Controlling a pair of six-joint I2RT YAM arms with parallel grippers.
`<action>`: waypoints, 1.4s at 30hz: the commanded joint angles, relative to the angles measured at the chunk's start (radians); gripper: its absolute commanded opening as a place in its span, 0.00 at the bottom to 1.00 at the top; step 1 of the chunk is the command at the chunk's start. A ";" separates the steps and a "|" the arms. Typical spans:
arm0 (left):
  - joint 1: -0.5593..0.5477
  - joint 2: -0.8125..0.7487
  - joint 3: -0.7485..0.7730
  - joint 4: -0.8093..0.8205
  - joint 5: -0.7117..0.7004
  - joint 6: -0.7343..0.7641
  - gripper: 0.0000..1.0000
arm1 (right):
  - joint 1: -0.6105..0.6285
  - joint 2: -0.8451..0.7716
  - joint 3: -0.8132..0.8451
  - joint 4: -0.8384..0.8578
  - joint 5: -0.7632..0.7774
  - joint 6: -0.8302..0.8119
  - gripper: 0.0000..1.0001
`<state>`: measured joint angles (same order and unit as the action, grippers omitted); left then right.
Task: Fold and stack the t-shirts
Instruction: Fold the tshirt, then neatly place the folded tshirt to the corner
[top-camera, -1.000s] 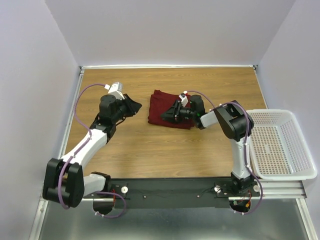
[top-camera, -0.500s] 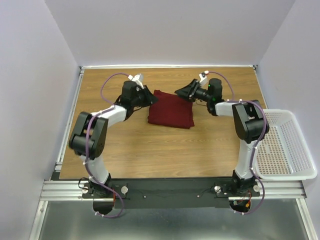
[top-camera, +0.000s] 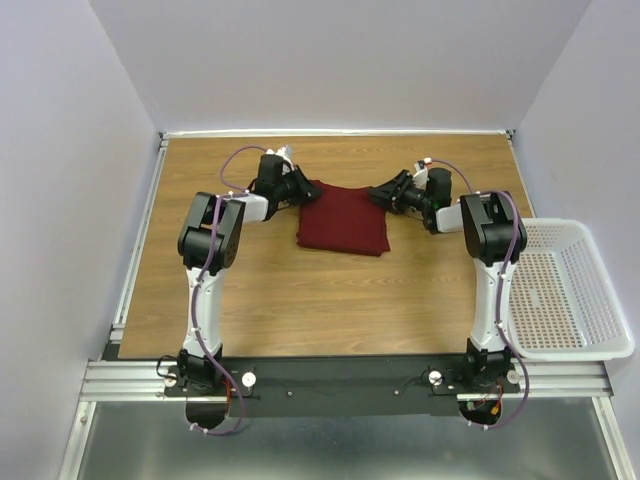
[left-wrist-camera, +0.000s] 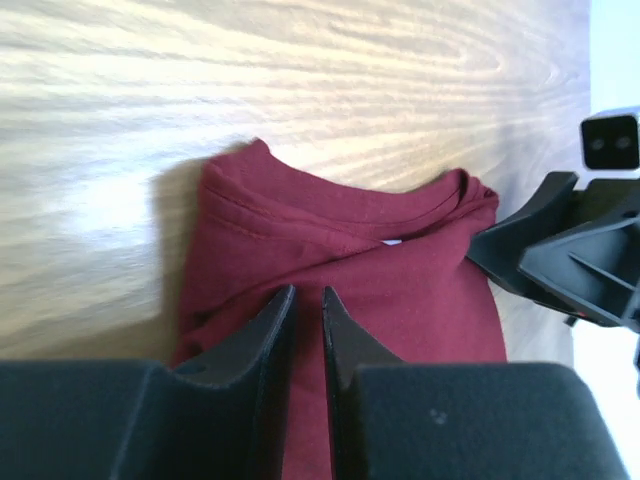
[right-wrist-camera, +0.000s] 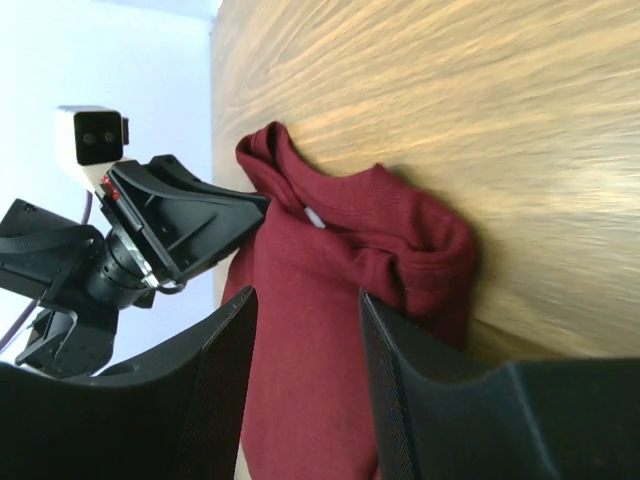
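One dark red t-shirt lies folded into a flat rectangle on the wooden table. My left gripper rests low at its far left corner. In the left wrist view its fingertips stand a narrow slit apart over the cloth, with no fold caught between them. My right gripper lies at the far right corner. In the right wrist view its jaws are about half open over the bunched collar end of the shirt. The two grippers face each other across the shirt's far edge.
A white mesh basket stands at the right edge of the table, beside the right arm. The back wall runs close behind both grippers. The right gripper's black body shows in the left wrist view, and the left gripper shows in the right wrist view.
The left arm swung from the shirt's left side up to its far left corner. The right gripper came off the shirt's top and settled at the far right corner. The jaws kept their width.
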<state>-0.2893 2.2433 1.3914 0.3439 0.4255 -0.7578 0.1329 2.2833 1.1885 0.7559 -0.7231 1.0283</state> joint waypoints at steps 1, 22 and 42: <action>0.048 0.001 -0.020 0.018 0.032 -0.038 0.24 | -0.041 0.033 -0.006 -0.027 0.056 -0.059 0.53; 0.064 -0.720 -0.219 -0.241 -0.376 0.264 0.54 | -0.042 -0.396 -0.078 -0.644 0.200 -0.421 0.56; 0.059 -1.314 -0.588 -0.292 -0.804 0.448 0.96 | 0.120 -0.341 0.028 -1.014 0.452 -0.521 0.57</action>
<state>-0.2302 0.9340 0.8223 0.0383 -0.2996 -0.3359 0.2329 1.9030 1.1721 -0.1970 -0.3481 0.5213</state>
